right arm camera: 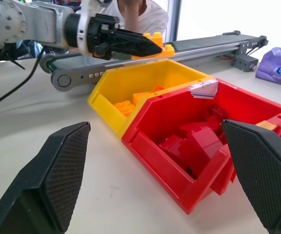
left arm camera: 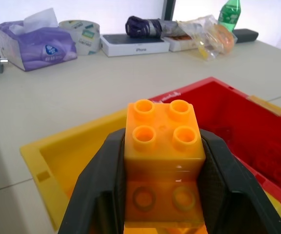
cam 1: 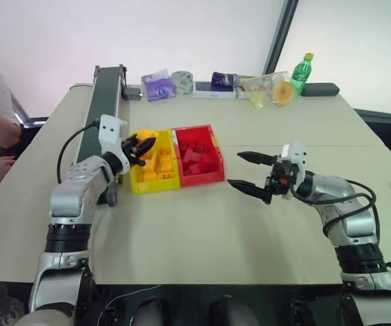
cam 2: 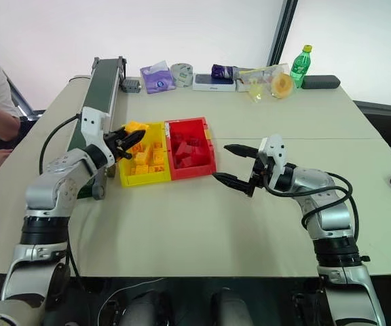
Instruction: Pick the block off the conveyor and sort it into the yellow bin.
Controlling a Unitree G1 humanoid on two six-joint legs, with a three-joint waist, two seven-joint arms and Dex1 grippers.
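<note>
Left wrist view: block (left arm camera: 163, 134) clamped between left gripper (left arm camera: 165, 195) jaws

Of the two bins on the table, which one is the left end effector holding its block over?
The yellow bin, the one beside the conveyor. The left end effector holds the block over it; the red bin on its far side holds only red bricks.

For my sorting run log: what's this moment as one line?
left gripper: shut on block, above yellow bin | right gripper: open, empty, beside red bin | block not yet dropped
</note>
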